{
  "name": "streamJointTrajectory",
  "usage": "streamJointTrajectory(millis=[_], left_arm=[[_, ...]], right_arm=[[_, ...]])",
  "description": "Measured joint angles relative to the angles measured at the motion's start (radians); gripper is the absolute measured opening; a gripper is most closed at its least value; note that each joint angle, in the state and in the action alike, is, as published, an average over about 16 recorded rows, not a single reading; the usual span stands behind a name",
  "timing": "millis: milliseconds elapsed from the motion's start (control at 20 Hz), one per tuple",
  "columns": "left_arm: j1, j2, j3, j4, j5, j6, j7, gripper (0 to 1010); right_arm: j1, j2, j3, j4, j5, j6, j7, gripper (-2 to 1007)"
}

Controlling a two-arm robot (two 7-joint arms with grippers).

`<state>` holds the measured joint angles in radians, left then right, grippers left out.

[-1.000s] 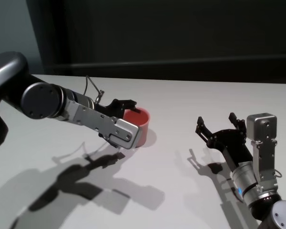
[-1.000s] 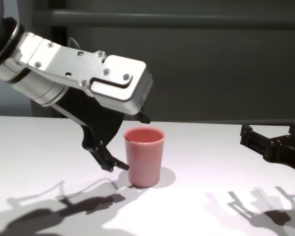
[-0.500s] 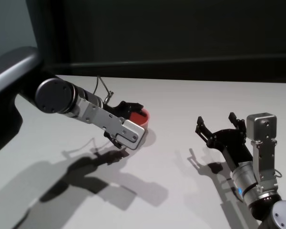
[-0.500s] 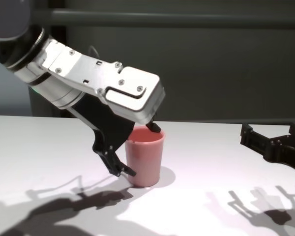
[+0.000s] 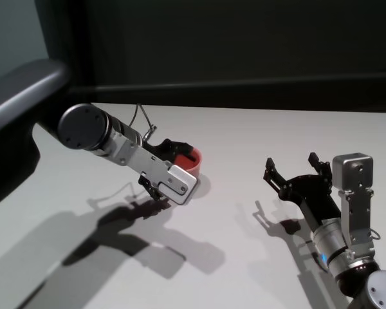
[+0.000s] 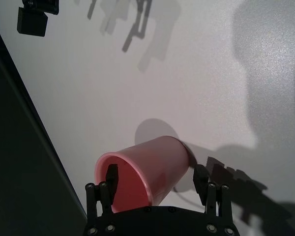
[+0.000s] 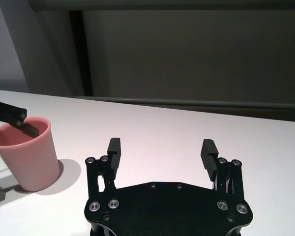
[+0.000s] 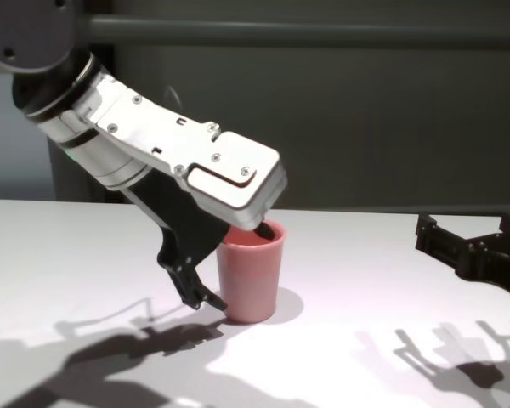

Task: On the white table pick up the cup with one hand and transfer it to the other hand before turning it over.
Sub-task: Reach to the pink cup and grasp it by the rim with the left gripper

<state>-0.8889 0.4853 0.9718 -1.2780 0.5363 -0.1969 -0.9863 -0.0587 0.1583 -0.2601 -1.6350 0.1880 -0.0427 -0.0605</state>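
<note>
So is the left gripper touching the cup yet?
Cannot tell. In the left wrist view the left gripper straddles the cup wall, fingers open, no plain contact or gap.

Silver arms, black claws point(image 5: 293, 176)

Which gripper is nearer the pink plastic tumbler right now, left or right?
Left. The left gripper straddles the pink plastic tumbler's wall, one finger inside the rim, one outside, open. The right gripper hovers open, well off to the tumbler's right.
</note>
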Motion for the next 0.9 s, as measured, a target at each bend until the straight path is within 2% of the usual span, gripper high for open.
streamJointTrajectory(millis=[500, 900], left_arm=[[-0.038, -0.018, 0.037, 0.045, 0.01, -0.016, -0.009, 1003], [-0.053, -0.025, 0.053, 0.06, 0.012, -0.019, -0.01, 1003]], right_arm=[[0.0, 0.0, 0.0, 0.0, 0.0, 0.0, 0.0, 1002], [0.0, 0.0, 0.0, 0.0, 0.0, 0.0, 0.0, 1002]])
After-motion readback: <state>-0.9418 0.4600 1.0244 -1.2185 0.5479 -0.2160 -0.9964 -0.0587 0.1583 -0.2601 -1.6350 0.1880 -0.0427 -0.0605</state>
